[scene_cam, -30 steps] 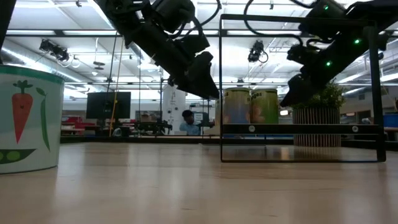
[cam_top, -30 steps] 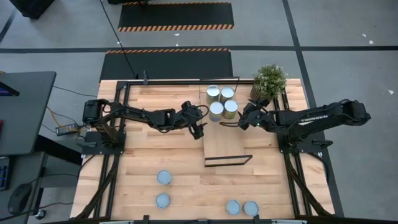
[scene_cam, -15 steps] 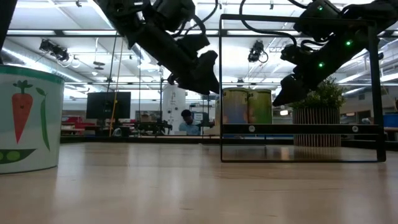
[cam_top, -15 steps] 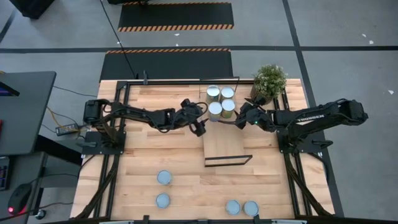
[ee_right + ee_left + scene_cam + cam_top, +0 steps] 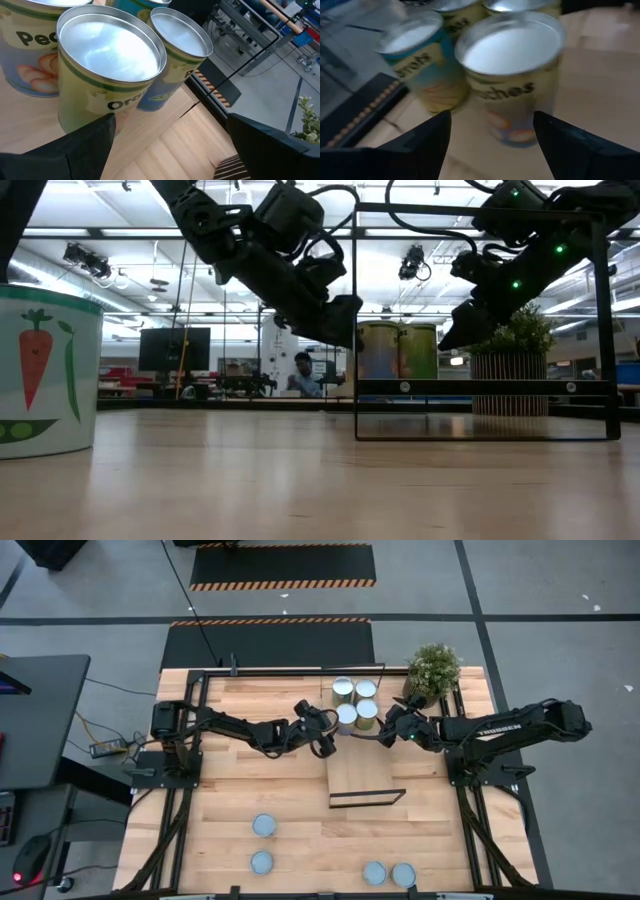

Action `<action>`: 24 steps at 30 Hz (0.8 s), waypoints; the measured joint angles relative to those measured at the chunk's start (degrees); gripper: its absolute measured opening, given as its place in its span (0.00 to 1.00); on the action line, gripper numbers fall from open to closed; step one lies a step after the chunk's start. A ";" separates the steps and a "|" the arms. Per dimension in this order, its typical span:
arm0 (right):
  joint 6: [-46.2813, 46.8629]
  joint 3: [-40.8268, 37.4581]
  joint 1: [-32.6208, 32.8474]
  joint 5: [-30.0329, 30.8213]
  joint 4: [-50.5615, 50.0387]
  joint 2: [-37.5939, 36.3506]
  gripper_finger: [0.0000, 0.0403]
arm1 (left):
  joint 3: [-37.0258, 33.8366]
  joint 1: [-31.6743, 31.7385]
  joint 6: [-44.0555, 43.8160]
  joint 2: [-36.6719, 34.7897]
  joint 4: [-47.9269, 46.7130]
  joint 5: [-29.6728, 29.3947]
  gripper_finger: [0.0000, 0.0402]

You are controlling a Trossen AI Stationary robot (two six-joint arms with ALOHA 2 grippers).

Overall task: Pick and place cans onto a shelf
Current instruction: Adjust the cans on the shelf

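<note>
one left hand nearer the cans

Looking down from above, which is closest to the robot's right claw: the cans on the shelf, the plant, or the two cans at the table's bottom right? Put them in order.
From the right gripper:
1. Cans on the shelf, just beside it.
2. Plant, at the back corner.
3. Two cans at the front edge, farthest.

Silver-topped cans, yellowish labels, possibly peaches, light-wood shelf
</note>
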 joint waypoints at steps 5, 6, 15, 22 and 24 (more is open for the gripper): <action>-0.22 0.00 0.00 -0.07 0.01 0.00 0.97 | 0.00 0.47 1.80 0.00 0.18 -3.35 0.72; -0.22 0.00 0.00 -0.07 0.01 0.00 0.97 | 0.00 0.71 1.77 0.00 0.25 -3.35 0.72; -0.94 0.00 0.03 0.45 -1.36 -0.02 0.97 | 0.02 0.16 3.10 -2.03 -1.43 -2.89 0.72; -0.50 0.00 0.28 -5.44 -1.76 0.00 0.97 | 0.02 -0.95 1.88 -1.21 0.18 4.52 0.72; -0.36 0.00 0.26 -5.36 -1.36 0.00 0.97 | -0.02 -0.64 2.22 -0.61 0.37 3.07 0.72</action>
